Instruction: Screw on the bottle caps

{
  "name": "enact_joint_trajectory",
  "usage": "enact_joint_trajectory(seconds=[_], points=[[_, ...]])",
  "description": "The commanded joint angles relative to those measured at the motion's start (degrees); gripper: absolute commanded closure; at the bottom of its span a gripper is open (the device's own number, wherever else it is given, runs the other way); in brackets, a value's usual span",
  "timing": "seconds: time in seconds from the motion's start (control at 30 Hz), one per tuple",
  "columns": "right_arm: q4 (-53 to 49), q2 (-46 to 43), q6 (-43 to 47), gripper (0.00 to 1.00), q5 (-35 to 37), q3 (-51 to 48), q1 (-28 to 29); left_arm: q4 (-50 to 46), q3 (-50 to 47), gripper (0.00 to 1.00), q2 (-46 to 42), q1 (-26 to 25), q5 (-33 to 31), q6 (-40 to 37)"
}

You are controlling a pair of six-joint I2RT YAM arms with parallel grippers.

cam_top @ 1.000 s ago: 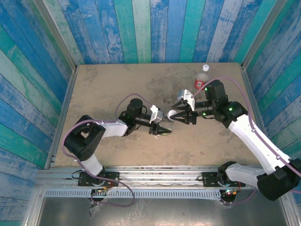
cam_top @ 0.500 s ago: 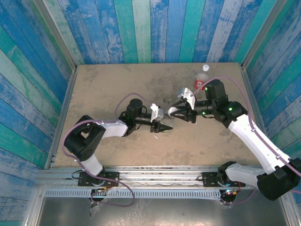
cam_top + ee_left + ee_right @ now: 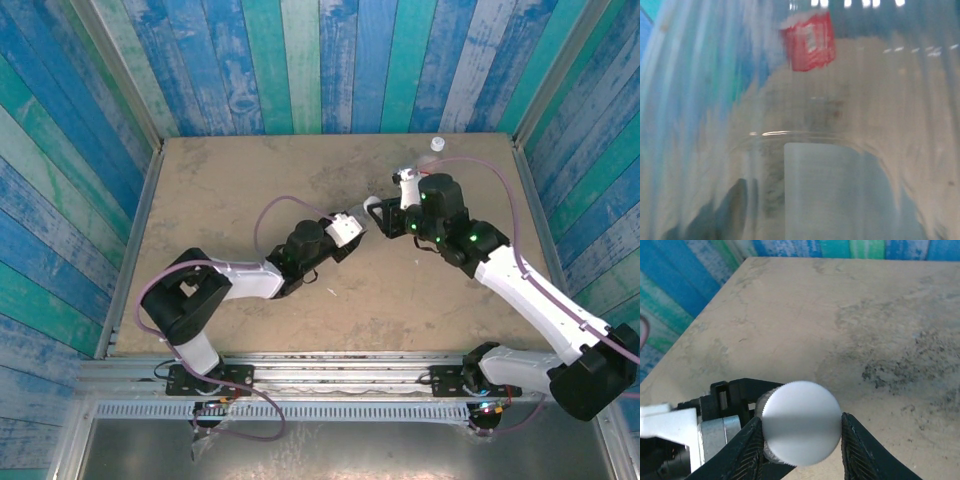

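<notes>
The white cap (image 3: 799,421) is clamped at its rim between both fingers of the right pincer (image 3: 801,430), above the surface (image 3: 875,310). The pale-labelled bottle (image 3: 840,195) appears to be gripped in the nearly closed left pincer (image 3: 364,222). The cap should be held level over the neck, pressed lightly, then turned without slipping.

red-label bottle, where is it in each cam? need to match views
Top external: red-label bottle at the far right edge of the table, beyond the right arm; mainly its white top shows.
Left wrist: its red label top centre, blurred, seen through the clear bottle near the lens.
Shared landmark: blue plank wall.
</notes>
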State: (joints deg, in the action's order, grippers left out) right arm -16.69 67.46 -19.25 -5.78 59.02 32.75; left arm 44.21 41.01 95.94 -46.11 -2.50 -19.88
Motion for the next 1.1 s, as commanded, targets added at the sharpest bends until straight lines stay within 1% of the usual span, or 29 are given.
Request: enact_joint_trajectory(seconds=[0.0,0.07,0.1,0.13,0.17,0.3,0.33,0.4,0.47,0.5,0.57,0.6,0.67,0.87,0.93,1.07], points=[[-5.2,-0.4,-3.2,0.69,7.1,-0.1,-0.1,5.6,3.2,0.49,1.1,-0.7,-6.3,-1.7],[-3.4,-1.5,3.9,0.54,1.9,0.1,-0.6,5.2,2.4,0.49,0.9,-0.3,-2.6,-0.1],[-2.9,-2.3,7.9,0.46,-0.4,0.2,-0.8,5.4,1.5,0.50,0.5,0.3,0.7,1.5],[-3.0,-2.9,10.9,0.42,-2.0,0.5,-1.0,5.8,0.8,0.50,0.1,1.2,4.9,3.1],[-3.0,-3.9,13.5,0.39,-3.4,0.6,-1.2,6.5,-0.1,0.50,-0.4,2.6,11.2,5.3],[-1.5,-8.7,23.0,0.29,-13.3,-0.9,-3.0,11.0,-1.9,0.49,-1.0,7.1,40.2,13.3],[-0.8,-9.9,24.4,0.27,-16.2,-1.6,-3.5,11.7,-1.8,0.49,-0.9,7.5,44.7,14.7],[0.6,-12.2,27.7,0.25,-23.0,-3.2,-4.3,13.4,-1.6,0.48,-0.8,7.7,51.4,17.3],[0.8,-13.4,29.4,0.24,-26.2,-3.7,-4.8,13.8,-1.2,0.47,-0.9,7.7,56.6,18.6],[0.5,-13.5,30.1,0.24,-28.0,-3.8,-5.0,13.7,-1.0,0.47,-1.2,7.6,58.5,18.9],[0.2,-13.0,31.2,0.25,-31.8,-3.8,-5.0,13.6,-1.0,0.47,-1.7,7.7,60.3,19.0],[0.1,-12.4,31.8,0.25,-34.2,-3.7,-5.0,13.2,-1.1,0.47,-2.0,7.7,60.8,18.5],[0.3,-11.0,31.8,0.27,-36.7,-3.1,-5.0,12.2,-0.9,0.47,-2.3,7.7,61.1,17.5],[0.7,-8.4,31.5,0.39,-38.8,-1.6,-5.0,4.3,3.2,0.47,-2.0,7.7,63.2,14.1],[0.9,-7.9,31.4,0.45,-39.2,-1.5,-5.0,3.4,3.1,0.48,-2.1,7.7,62.8,13.3],[2.8,-7.1,30.2,0.50,-40.0,-1.9,-4.9,4.0,2.4,0.49,-1.8,7.7,61.4,14.3]])
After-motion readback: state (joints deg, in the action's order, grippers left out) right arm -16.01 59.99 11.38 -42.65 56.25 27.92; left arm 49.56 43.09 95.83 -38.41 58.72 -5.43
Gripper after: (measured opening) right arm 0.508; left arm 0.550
